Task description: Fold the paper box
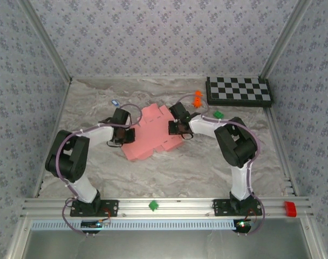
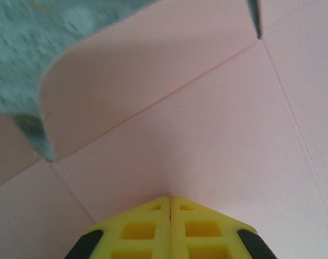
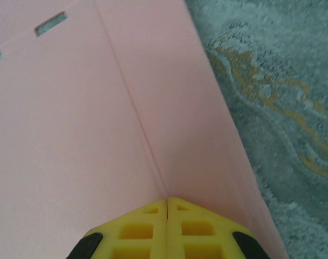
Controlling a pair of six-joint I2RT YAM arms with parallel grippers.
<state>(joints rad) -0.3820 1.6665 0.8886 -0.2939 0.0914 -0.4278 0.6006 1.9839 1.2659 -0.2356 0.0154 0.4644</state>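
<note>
Your left gripper [image 2: 169, 198] is clenched: in the left wrist cam the two yellow fingers meet w/ only a hairline seam btwn them, nothing pinched, tips pressed onto the paper box [image 2: 207, 135] on a plain part of a panel. Same for your right gripper [image 3: 167, 199]: fingers together, holding nothing, tips on the box [image 3: 61, 135] at the near end of a long crease. From the top cam the left gripper [image 1: 125, 138] sits on the box's left edge and the right gripper [image 1: 178, 129] on its right edge, one each side. The box [image 1: 150, 135] is a plain pink card sheet, mostly flat, lying approx mid-table on the marbled cloth [image 1: 207, 167] btwn the two arms. Its far edge is stepped w/ notches, its near edge too. Left wrist cam shows a rounded flap [image 2: 126, 70] lifted off the cloth, w/ fold lines fanning across the panels. Right wrist cam shows two small slots [image 3: 50, 23] far-left, and a narrow side panel whose edge runs along the cloth. The sheet sits skewed to the table edges; its long axis runs roughly near-left to far-right, the near-left corner pointing toward the left arm's base. Off the box: a checkerboard [image 1: 239, 90] at far right, an orange toy [image 1: 197, 99] and a green toy [image 1: 218, 114] just beyond the right gripper, a small blue-white bit [image 1: 115, 101] far-left, plus a green block [image 1: 152, 205] and a red block [image 1: 289, 209] on the front rail
</note>
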